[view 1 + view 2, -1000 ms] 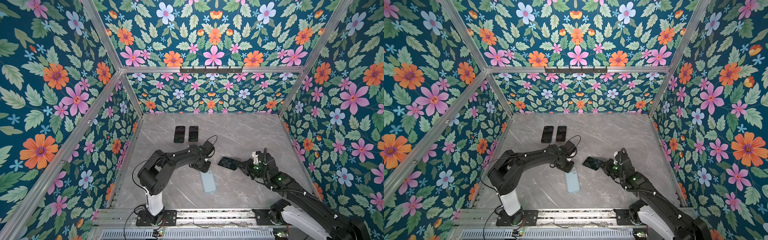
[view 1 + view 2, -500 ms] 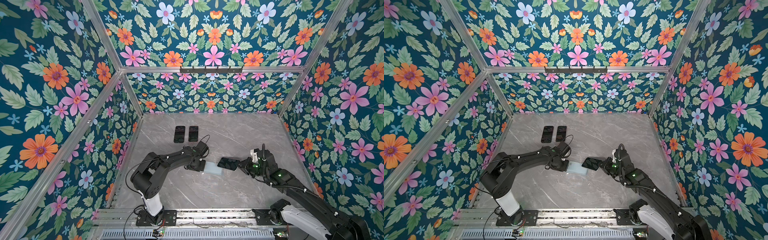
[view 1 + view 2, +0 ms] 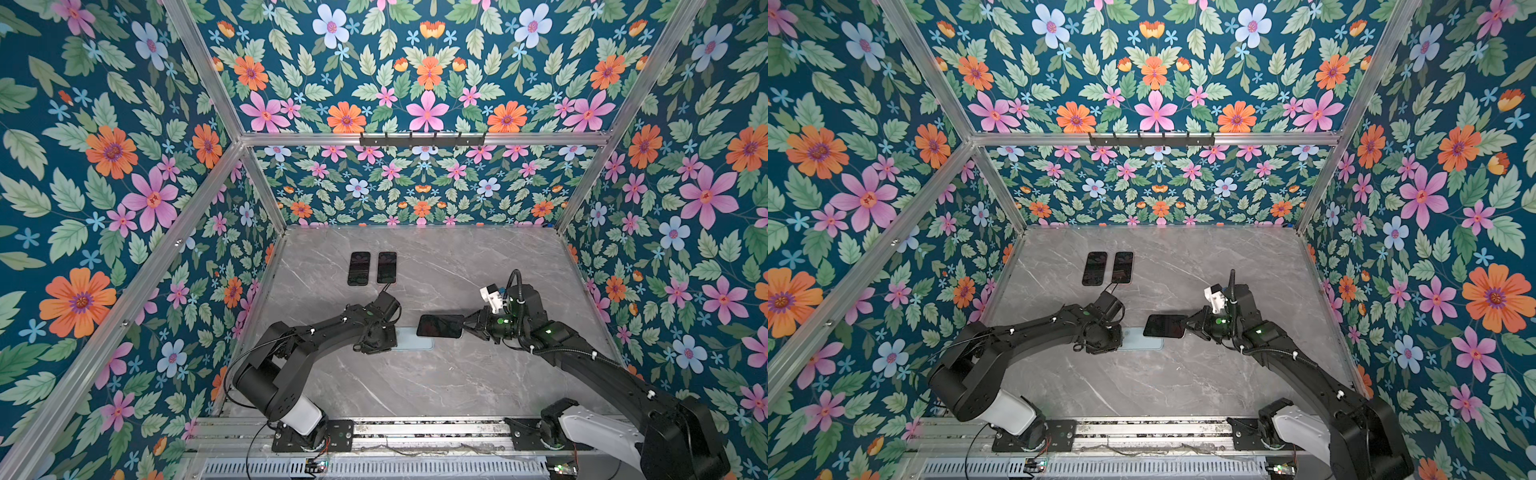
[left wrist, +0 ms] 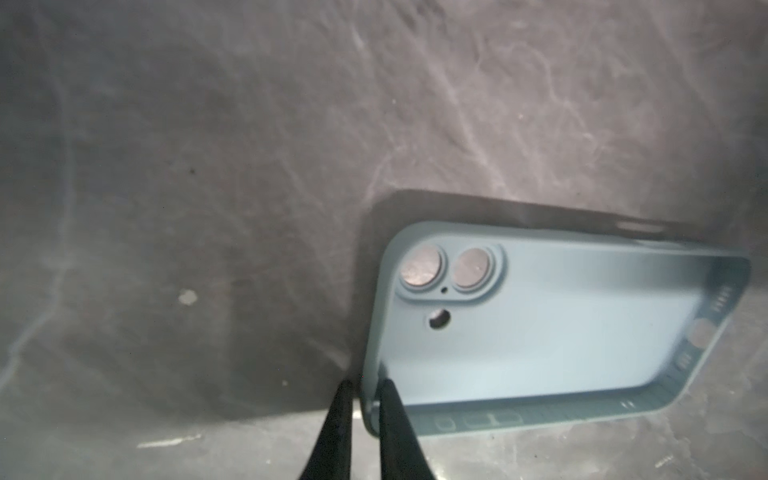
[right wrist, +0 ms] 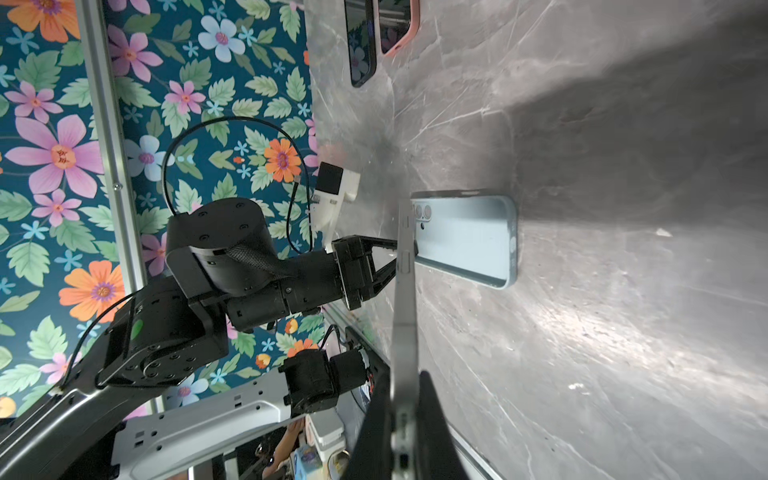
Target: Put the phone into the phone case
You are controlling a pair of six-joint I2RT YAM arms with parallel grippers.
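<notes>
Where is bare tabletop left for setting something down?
Free: the front strip between phone case and rail; the back right, from spare phones to right wall. Crowded: centre, where left gripper pinches the case, right gripper holds the phone.

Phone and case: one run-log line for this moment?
left gripper shut on case rim | right gripper shut on phone | phone not yet in case

Both top views look steeply down from high at the front and share the whole worktop (image 3: 415, 386). The left wrist camera hangs close over the phone case (image 4: 561, 332). The right wrist camera, farther back, sees it too.
</notes>
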